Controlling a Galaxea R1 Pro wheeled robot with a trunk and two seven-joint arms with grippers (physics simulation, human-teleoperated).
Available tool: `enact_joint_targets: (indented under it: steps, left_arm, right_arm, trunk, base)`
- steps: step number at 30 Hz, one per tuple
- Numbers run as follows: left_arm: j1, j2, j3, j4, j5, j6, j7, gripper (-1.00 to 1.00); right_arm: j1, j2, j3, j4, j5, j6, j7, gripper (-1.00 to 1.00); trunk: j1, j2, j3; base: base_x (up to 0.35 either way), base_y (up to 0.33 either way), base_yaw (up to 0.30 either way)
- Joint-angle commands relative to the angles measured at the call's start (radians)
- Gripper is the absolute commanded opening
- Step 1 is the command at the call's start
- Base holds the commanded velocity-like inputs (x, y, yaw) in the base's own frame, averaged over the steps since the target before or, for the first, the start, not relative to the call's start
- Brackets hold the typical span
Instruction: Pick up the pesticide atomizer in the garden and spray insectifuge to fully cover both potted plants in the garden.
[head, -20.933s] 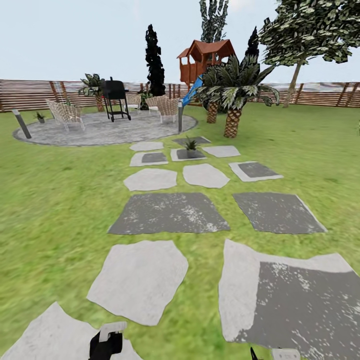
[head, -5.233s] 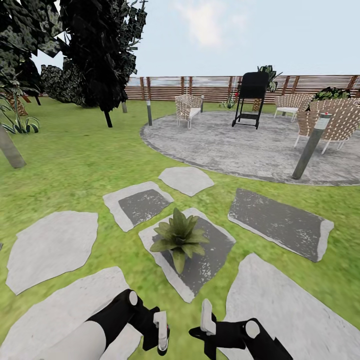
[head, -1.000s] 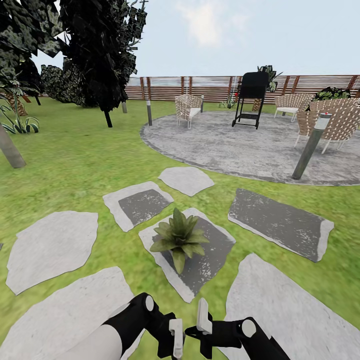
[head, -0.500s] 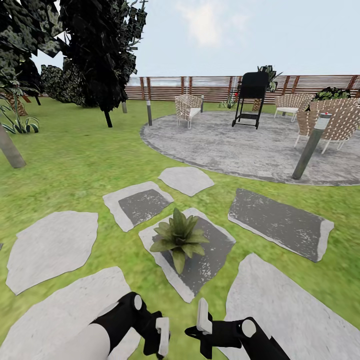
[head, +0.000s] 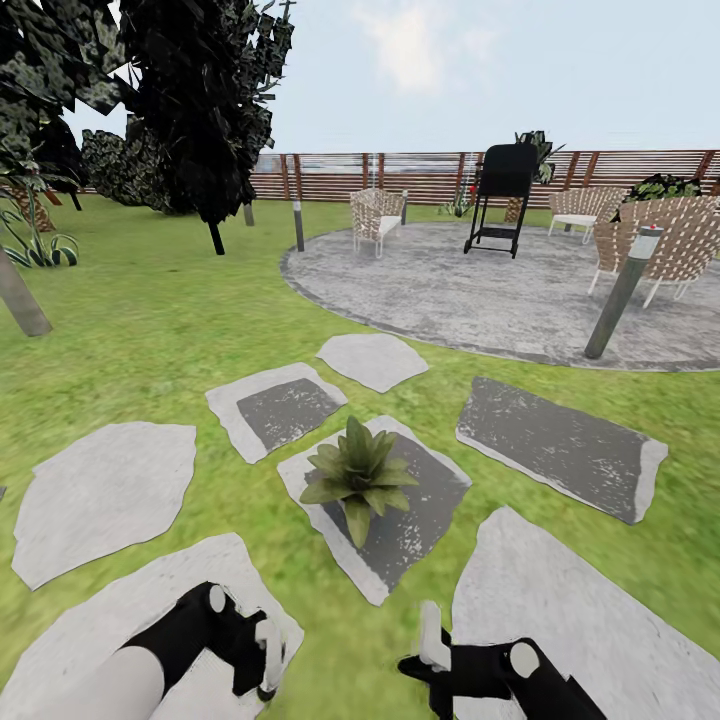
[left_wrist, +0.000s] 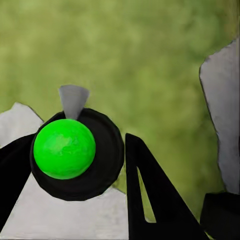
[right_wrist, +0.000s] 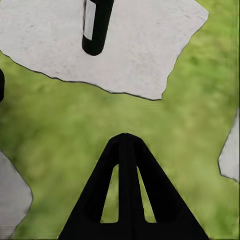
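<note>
The spray bottle (left_wrist: 75, 155), seen end-on with a bright green cap, sat clamped between the fingers of the robot's left claw (head: 262, 655), low and near, over a pale stepping stone (head: 110, 620). The right claw (head: 430, 640) hung beside it, fingers pressed together and holding nothing. One potted plant (head: 358, 472) stood just beyond both claws on a dark stone (head: 425, 515) in the lawn (head: 150, 340). The likely hazard: sprayed from this low, leftward spot, mist could fall short or wet only the near leaves, and the slim bottle could twist in the grip when tilted.
</note>
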Motion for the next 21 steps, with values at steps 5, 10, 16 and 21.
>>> enact_joint_targets:
  steps: [5, 10, 16, 21]
  left_arm:
    - [0.001, -0.001, 0.176, 0.005, -0.004, -0.007, 0.065, -1.0]
    - [0.001, -0.031, 0.326, 0.007, 0.063, -0.003, 0.149, -1.0]
    - [0.001, -0.04, 0.384, 0.006, 0.121, 0.126, 0.18, -1.0]
    - [0.0, -0.04, 0.395, 0.005, 0.135, 0.263, 0.226, -1.0]
  right_arm:
    - [0.001, -0.067, -0.075, 0.089, -0.007, -0.004, -0.065, -1.0]
    - [0.003, -0.11, -0.389, 0.285, -0.02, -0.006, -0.365, -1.0]
    - [0.006, -0.139, -0.457, 0.402, -0.022, -0.006, -0.701, -1.0]
    - [0.007, -0.135, -0.462, 0.455, -0.067, -0.006, -0.846, 1.0]
  trunk:
    - [0.0, 0.0, -0.001]
    - [0.0, 0.0, -0.001]
    - [0.0, 0.0, -0.001]
    - [0.0, 0.0, -0.001]
  base:
    - [0.0, 0.0, 0.0]
    - [0.0, 0.0, 0.0]
    - [0.0, 0.0, 0.0]
    - [0.0, 0.0, 0.0]
